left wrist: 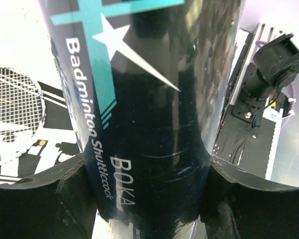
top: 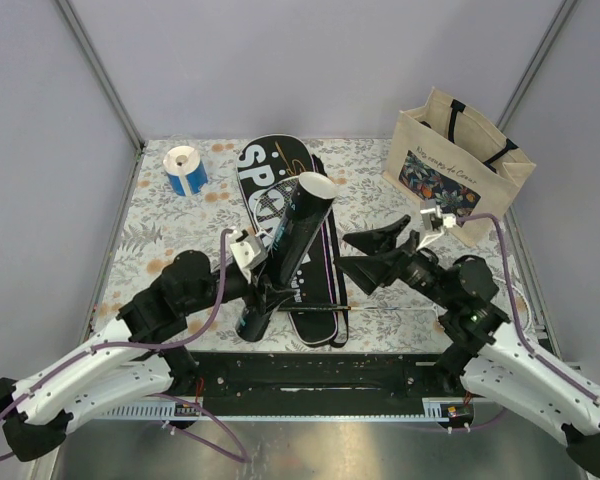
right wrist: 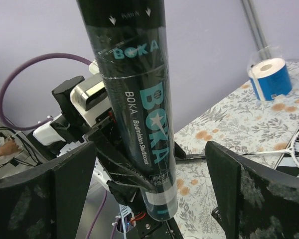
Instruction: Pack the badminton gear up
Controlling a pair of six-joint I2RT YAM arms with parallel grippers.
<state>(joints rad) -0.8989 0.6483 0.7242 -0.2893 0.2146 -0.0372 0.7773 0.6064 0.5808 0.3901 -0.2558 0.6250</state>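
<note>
My left gripper (top: 268,287) was clamped on the black tube (top: 300,228), tilted at mid-frame above the racket case (top: 268,170). My right gripper (top: 366,258) stood wide apart just right of it, touching nothing.

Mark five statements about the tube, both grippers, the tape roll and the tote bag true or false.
1. The left gripper is clamped on the black tube. True.
2. The right gripper is shut on the tube. False: its jaws stand open, clear of the tube.
3. The tape roll sits at the far left of the table. True.
4. The tote bag lies flat on the case. False: it stands upright at the far right, apart from the case.
5. The tube lies flat on the table. False: it is held tilted above the case.
</note>
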